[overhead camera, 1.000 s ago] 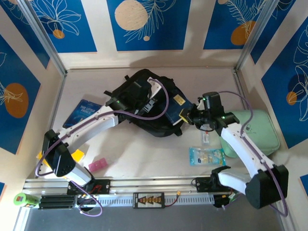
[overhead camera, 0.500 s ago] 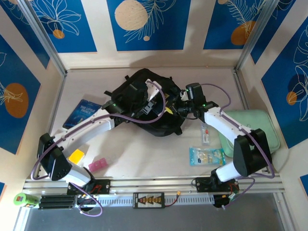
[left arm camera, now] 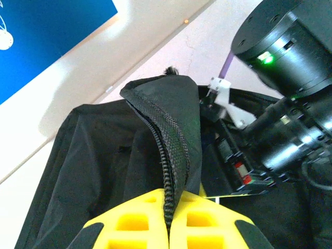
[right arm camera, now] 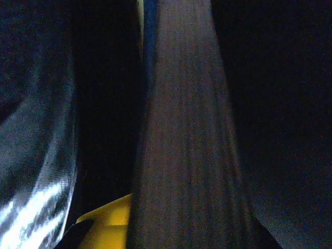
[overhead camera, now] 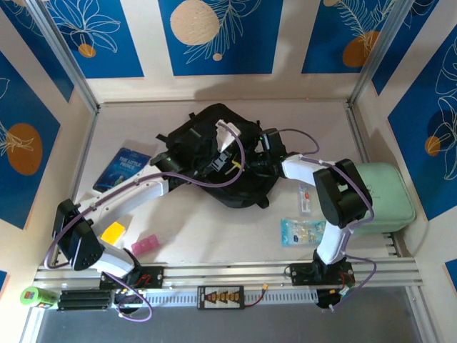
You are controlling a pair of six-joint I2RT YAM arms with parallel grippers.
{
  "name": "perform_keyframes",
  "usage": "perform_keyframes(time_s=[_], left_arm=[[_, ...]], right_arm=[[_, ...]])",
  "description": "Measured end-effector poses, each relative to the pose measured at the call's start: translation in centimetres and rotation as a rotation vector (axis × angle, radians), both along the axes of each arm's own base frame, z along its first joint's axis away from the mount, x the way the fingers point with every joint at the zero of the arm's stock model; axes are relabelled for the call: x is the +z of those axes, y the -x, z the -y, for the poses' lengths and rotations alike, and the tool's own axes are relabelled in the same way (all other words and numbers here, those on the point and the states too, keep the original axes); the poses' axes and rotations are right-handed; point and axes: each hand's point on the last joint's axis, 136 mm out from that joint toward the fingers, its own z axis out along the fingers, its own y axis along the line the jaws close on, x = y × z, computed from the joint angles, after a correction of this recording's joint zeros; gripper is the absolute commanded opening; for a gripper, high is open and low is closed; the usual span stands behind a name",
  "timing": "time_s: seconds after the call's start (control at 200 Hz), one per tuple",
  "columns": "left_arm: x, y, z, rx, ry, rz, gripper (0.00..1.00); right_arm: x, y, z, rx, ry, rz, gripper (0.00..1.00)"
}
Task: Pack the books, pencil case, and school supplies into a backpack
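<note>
The black backpack (overhead camera: 207,139) lies mid-table with its opening facing right. My left gripper (left arm camera: 168,210) is shut on the backpack's zip edge (left arm camera: 171,129) and holds that flap up; from above the left gripper (overhead camera: 214,163) is over the bag's middle. My right gripper (overhead camera: 258,158) reaches into the opening, shut on a thin flat book (right arm camera: 187,129). One yellow finger (right arm camera: 104,223) shows beside the book, and dark bag lining surrounds it. The dark blue book (overhead camera: 123,168) lies flat left of the bag. The mint-green pencil case (overhead camera: 389,196) sits at the right.
A clear packet (overhead camera: 303,232) and a small stick-like item (overhead camera: 305,199) lie between the bag and the pencil case. A yellow block (overhead camera: 113,232) and a pink piece (overhead camera: 146,245) rest near the left arm's base. Walls enclose the table on three sides.
My right arm has swung left, carrying the book further into the backpack's opening. The left gripper kept its hold on the flap and shifted slightly.
</note>
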Motion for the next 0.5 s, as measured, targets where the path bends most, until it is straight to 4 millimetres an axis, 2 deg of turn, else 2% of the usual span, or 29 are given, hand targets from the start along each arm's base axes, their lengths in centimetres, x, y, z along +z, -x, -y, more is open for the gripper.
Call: perform_keyframes(time_s=[0.115,0.27,0.38,0.5], left_arm=[[0.0,-0.2,0.1,-0.001,0.010,0.008,0.00],[-0.4,-0.4,-0.1,0.003,0.016,0.008,0.00],[-0.3,-0.6,-0.2,0.005,0.024,0.008,0.00],[-0.6,-0.8,-0.2,0.008,0.020,0.003,0.00]], right_arm=[[0.6,-1.3,-1.2,0.006,-0.023,0.048,0.00],[-0.2,-2.8,-1.8,-0.013,-0.006,0.058,0.01],[-0.6,-3.4,-1.5,-0.038,0.021,0.055,0.15],[-0.9,-3.6,-0.5,-0.074,0.067,0.050,0.38]])
